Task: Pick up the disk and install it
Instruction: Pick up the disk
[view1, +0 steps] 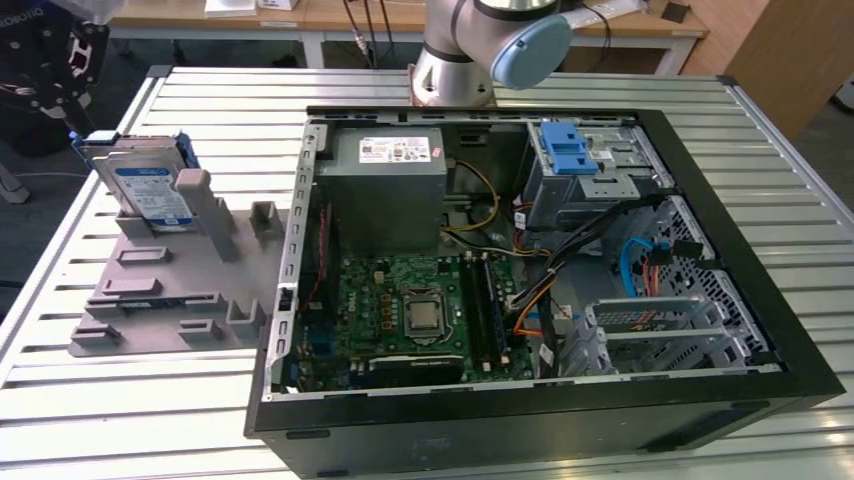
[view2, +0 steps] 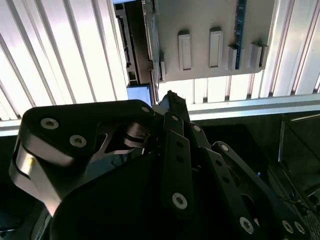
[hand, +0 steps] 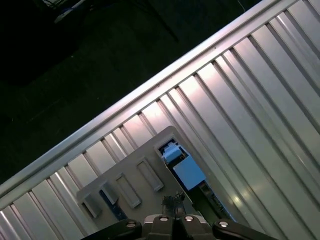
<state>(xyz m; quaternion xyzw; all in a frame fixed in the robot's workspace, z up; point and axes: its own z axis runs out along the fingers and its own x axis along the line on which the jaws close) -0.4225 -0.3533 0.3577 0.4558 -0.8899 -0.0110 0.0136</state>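
The disk (view1: 144, 185) is stood on edge in the grey moulded holder (view1: 160, 290), at that holder's far end. Its white-and-blue label is turned toward the exterior camera, and a blue frame is seen along its edges. One upright post (view1: 195, 200) of the holder stands just in front of it.

The holder is laid on the slatted metal desk (view1: 107, 400), at the exterior view's left of the open computer case (view1: 534, 420) and just beside it. Inside the case a green motherboard (view1: 414, 310), a grey metal box with a white sticker (view1: 387, 175) and a blue-tabbed drive bay (view1: 574, 155) are seen. The arm (view1: 467, 45) is mounted at the desk's far side, behind the case.

In both wrist views the gripper (view2: 170, 96) (hand: 172, 199) is seen over the holder's end of the desk, apart from the disk. Its jaws are drawn together, with nothing between them. In the first wrist view the disk's blue edge (hand: 187, 171) is seen from above, near the gripper but untouched by it.
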